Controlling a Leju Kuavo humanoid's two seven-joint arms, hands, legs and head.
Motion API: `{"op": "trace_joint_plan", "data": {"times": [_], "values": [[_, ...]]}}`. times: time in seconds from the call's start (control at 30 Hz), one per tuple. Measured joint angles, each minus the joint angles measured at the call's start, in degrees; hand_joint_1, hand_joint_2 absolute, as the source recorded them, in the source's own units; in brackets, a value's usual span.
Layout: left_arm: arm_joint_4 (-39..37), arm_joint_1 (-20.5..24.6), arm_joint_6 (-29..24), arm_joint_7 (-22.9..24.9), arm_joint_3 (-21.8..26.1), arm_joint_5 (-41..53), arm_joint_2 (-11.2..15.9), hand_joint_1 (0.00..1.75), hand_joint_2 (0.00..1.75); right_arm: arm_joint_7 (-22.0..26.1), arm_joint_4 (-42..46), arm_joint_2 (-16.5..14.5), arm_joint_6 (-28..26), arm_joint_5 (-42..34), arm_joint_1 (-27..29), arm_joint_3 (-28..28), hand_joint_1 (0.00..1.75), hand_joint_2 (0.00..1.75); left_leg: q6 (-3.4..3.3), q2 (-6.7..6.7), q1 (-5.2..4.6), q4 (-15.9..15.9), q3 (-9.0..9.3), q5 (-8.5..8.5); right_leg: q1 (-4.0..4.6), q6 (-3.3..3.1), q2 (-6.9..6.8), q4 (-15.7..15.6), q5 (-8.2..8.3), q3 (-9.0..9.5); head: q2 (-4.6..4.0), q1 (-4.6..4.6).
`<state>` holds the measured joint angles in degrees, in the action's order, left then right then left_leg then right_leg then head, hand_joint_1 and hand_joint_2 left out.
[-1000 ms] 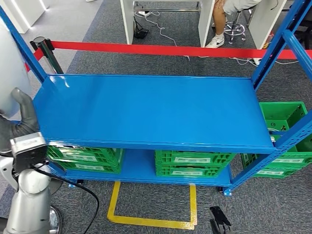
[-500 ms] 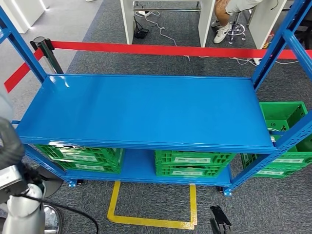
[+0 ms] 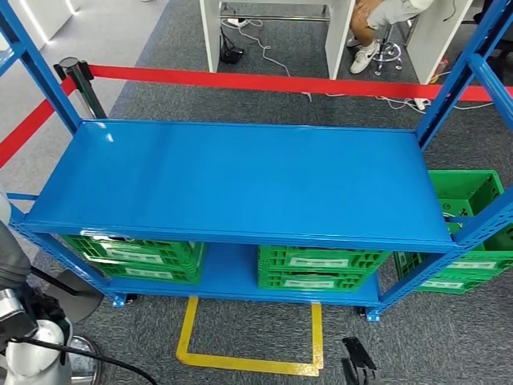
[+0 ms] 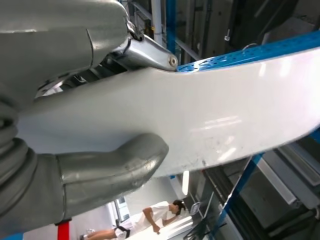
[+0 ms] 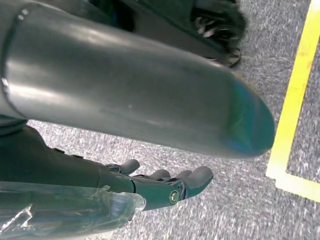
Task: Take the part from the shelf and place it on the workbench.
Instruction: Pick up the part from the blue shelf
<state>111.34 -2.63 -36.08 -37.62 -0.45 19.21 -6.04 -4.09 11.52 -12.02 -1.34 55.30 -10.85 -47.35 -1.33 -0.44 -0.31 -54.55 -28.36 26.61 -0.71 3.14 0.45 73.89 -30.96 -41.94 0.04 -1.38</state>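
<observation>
A large smooth white part [image 4: 219,110] is gripped by my left hand [image 4: 26,150]: the grey thumb [image 4: 113,170] presses on one face and the fingers [image 4: 147,50] lie across the other. In the head view that left hand [image 3: 10,257] sits at the far left edge, below and outside the shelf's front left corner, and most of the part is cut off there. The blue shelf's top board [image 3: 242,180] is bare. My right hand [image 5: 166,187] hangs above the grey carpet with its fingers stretched out and nothing in them.
Green crates [image 3: 314,269] stand on the lower shelf board, and another green crate [image 3: 466,192] sits at the right. A red barrier tape [image 3: 272,82] runs behind the shelf. A yellow floor marking [image 3: 248,361] lies in front. A person's legs [image 3: 369,40] are at a white desk behind.
My left arm with the white part has dropped down and to the left, away from the shelf's left end, until it is almost out of the head view. The view itself has shifted slightly.
</observation>
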Motion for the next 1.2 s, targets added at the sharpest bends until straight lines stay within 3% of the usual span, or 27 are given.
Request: {"op": "trace_joint_plan", "data": {"times": [0.03, 0.07, 0.1, 0.17, 0.23, 0.33, 0.4, 0.47, 0.5, 0.53, 0.57, 0.67, 0.73, 0.83, 0.9, 0.97, 1.0, 1.03, 1.07, 1.13, 1.2], "values": [[0.0, -0.2, -0.1, 0.0, 0.0, 0.0, -0.2, 1.75, 1.75, 0.0, 0.0, 0.0, 0.0, -0.1, 0.0, 0.0, 0.0, 0.0, 0.1, -0.01, 0.08, 0.0, 0.04, 0.08, -0.05, 0.1, -0.02, 0.8, 0.45, -0.57, 0.0, -0.01], [0.0, -0.5, -0.1, 0.0, 0.1, -0.1, -0.3, 1.75, 1.75, 0.0, 0.1, 0.0, 0.0, -0.1, 0.0, 0.0, 0.0, 0.0, 0.29, -0.05, 0.22, -0.2, 0.13, 0.22, -0.11, 0.23, -0.03, -0.8, 2.01, 0.02, 0.0, -0.01], [0.0, -0.7, -0.2, 0.0, 0.2, -0.3, -0.5, 1.75, 1.75, 0.0, 0.2, 0.0, 0.0, -0.2, 0.0, 0.0, 0.0, 0.0, 0.6, -0.09, 0.39, -0.4, 0.23, 0.48, -0.22, 0.4, -0.06, -4.2, 4.26, 1.54, 0.0, -0.01], [0.0, -1.0, -0.2, -0.1, 0.3, -0.8, -0.7, 1.75, 1.75, -0.1, 0.3, 0.0, 0.0, -0.3, -0.1, 0.0, 0.0, 0.0, 1.43, -0.2, 0.47, -1.2, 0.01, 1.17, -0.33, 0.56, 0.07, -11.1, 6.76, 4.97, 0.0, -0.1], [0.0, -1.3, -0.2, -0.4, 0.5, -1.2, -0.9, 1.75, 1.75, -0.2, 0.4, -0.1, 0.0, -0.3, -0.2, 0.0, 0.0, 0.0, 2.02, -0.31, 0.31, -1.9, -0.63, 1.42, -0.33, -0.06, 0.25, -13.5, 6.6, 6.04, 0.0, 0.08], [0.0, -1.6, -0.2, -0.8, 0.9, -1.3, -1.1, 1.75, 1.75, -0.3, 0.4, -0.1, -0.1, -0.3, 0.0, 0.0, 0.0, 0.0, 2.6, -0.28, 0.38, -2.6, -1.21, 1.87, -0.32, -1.51, 0.32, -13.4, 6.6, 5.63, 0.0, 0.4], [0.0, -1.6, -0.2, -0.9, 1.1, -1.2, -1.2, 1.75, 1.75, -0.3, 0.5, -0.1, -0.3, -0.3, -0.1, 0.0, 0.0, 0.0, 3.1, -0.18, 0.45, -6.6, -3.11, 4.42, -0.4, -2.18, 0.29, -13.5, 6.65, 5.59, 0.0, 0.63], [0.0, -1.7, -0.2, -0.9, 1.2, -1.2, -1.3, 1.75, 1.75, -0.5, 0.6, -0.1, -0.6, -0.3, -0.1, 0.0, 0.0, 0.0, 3.37, -0.15, 0.46, -14.5, -7.09, 7.97, -0.36, -2.49, 0.17, -13.5, 6.74, 5.39, 0.0, 0.82], [0.0, -1.8, -0.2, -1.0, 1.2, -1.2, -1.4, 1.75, 1.75, -0.6, 0.6, -0.1, -0.8, -0.3, -0.1, 0.0, 0.0, 0.0, 3.37, -0.14, 0.46, -17.8, -8.79, 8.93, -0.32, -2.61, 0.1, -13.5, 6.8, 5.28, 0.0, 0.83], [0.0, -1.9, -0.2, -1.0, 1.2, -1.2, -1.4, 1.75, 1.75, -0.7, 0.6, -0.1, -0.9, -0.3, 0.0, 0.0, 0.0, 0.0, 3.28, -0.14, 0.45, -19.2, -9.59, 8.74, -0.26, -2.68, 0.04, -13.5, 6.88, 5.19, 0.0, 0.83], [0.0, -1.9, -0.2, -1.0, 1.2, -1.1, -1.5, 1.75, 1.75, -0.8, 0.6, -0.1, -1.1, -0.4, 0.0, 0.0, 0.0, 0.0, 3.08, -0.14, 0.43, -18.3, -9.26, 7.42, -0.21, -2.72, 0.02, -13.5, 7.0, 5.14, 0.0, 0.83], [0.0, -1.9, -0.2, -1.0, 1.2, -1.1, -1.5, 1.75, 1.75, -0.9, 0.6, -0.1, -1.3, -0.4, -0.1, 0.0, 0.0, 0.0, 2.15, -0.1, 0.23, -7.4, -3.94, 1.75, -0.02, -2.46, 0.08, -13.5, 7.43, 5.0, 0.0, 0.85], [0.0, -1.9, -0.2, -1.0, 1.2, -0.9, -1.7, 1.75, 1.75, -0.9, 0.6, -0.1, -1.4, -0.4, -0.1, 0.0, 0.0, 0.0, 1.85, -0.09, 0.03, -3.2, -2.24, 0.75, 0.1, -1.86, 0.11, -13.6, 7.89, 4.7, 0.0, 0.84], [0.0, -2.0, -0.1, -1.0, 1.3, -0.7, -1.9, 1.75, 1.75, -1.0, 0.6, -0.1, -1.4, -0.3, 0.0, 0.1, 0.0, 0.0, 1.27, -0.13, 0.03, -2.4, -2.61, -0.01, -0.01, -0.72, 0.05, -13.9, 8.41, 4.25, 0.0, 0.83], [0.0, -2.0, 0.0, -1.0, 1.3, -0.7, -2.0, 1.75, 1.75, -1.0, 0.6, -0.1, -1.3, -0.3, -0.1, 0.1, 0.0, 0.0, 0.73, -0.02, 0.31, -2.0, -2.83, -0.78, 0.02, -0.19, 0.01, -10.8, 6.09, 2.82, 0.0, 0.61], [0.0, -2.1, 0.0, -1.0, 1.3, -0.7, -2.0, 1.75, 1.75, -0.9, 0.6, -0.1, -1.1, -0.3, 0.0, 0.2, 0.0, 0.0, 0.4, 0.13, 0.32, -2.0, -3.3, -1.17, 0.03, 0.17, -0.04, -3.6, 1.8, 0.13, 0.0, 0.43], [0.0, -2.1, 0.0, -1.0, 1.3, -0.7, -2.0, 1.75, 1.75, -0.9, 0.6, -0.1, -1.1, -0.4, 0.0, 0.2, 0.0, 0.0, 0.34, 0.19, 0.29, -2.0, -3.53, -1.34, 0.03, 0.3, -0.05, -0.2, 0.25, -0.96, 0.0, 0.42], [0.0, -2.1, 0.0, -1.0, 1.3, -0.7, -2.0, 1.75, 1.75, -0.9, 0.6, -0.1, -1.1, -0.4, 0.1, 0.2, 0.0, 0.0, 0.34, 0.22, 0.26, -2.0, -3.71, -1.49, 0.05, 0.34, -0.05, 1.5, -0.31, -1.25, 0.0, 0.43], [0.0, -2.1, 0.0, -1.0, 1.3, -0.7, -2.0, 1.75, 1.75, -0.8, 0.6, -0.1, -1.1, -0.4, 0.1, 0.3, 0.0, 0.0, 0.38, 0.22, 0.25, -2.1, -3.84, -1.62, 0.06, 0.32, -0.05, 0.9, 0.17, -0.42, 0.0, 0.41], [0.0, -2.2, -0.1, -0.9, 1.3, -0.6, -2.0, 1.75, 1.75, -0.7, 0.6, -0.1, -1.1, -0.3, 0.1, 0.4, 0.0, 0.0, 0.59, 0.2, 0.26, -2.2, -3.93, -1.77, 0.05, 0.14, -0.07, -6.3, 2.89, 4.16, 0.0, 0.41], [0.1, -2.5, -0.7, -1.1, 1.6, -0.6, -2.0, 1.75, 1.75, 0.9, 0.6, 0.0, -1.4, 0.2, 0.5, 0.7, 0.0, 0.0, 1.07, 0.19, 0.08, -2.4, -4.14, -1.85, 0.11, -0.34, -0.02, -13.1, 4.41, 8.26, 0.0, 0.45]]}}
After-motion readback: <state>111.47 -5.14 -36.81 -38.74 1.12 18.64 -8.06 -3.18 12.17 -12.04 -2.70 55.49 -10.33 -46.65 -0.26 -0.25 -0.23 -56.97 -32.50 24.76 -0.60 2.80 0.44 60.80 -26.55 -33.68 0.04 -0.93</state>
